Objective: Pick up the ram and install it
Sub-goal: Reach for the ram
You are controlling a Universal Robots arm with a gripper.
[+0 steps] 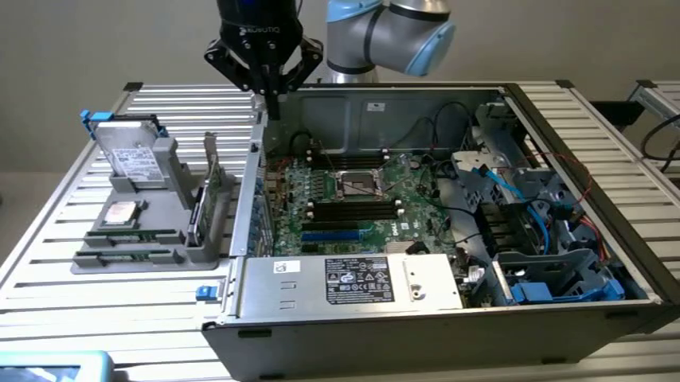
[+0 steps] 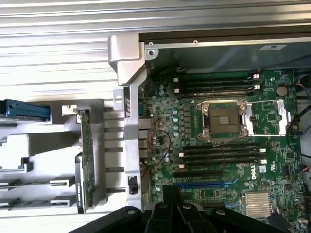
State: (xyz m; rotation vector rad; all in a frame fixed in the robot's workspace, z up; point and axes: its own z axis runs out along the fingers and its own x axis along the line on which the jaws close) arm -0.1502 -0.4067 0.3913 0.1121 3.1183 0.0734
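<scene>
Computer case (image 1: 425,338) on slatted table (image 1: 43,306), motherboard (image 1: 356,215) inside, parts holder (image 1: 149,263) beside it at the exterior view's left, ram (image 1: 133,237) lying in holder

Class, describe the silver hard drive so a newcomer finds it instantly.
Beside the open black computer case, on the exterior view's left, sits a grey plastic holder tray. At its far end the silver boxy hard drive stands upright, the only metal box among thin green boards.
</scene>
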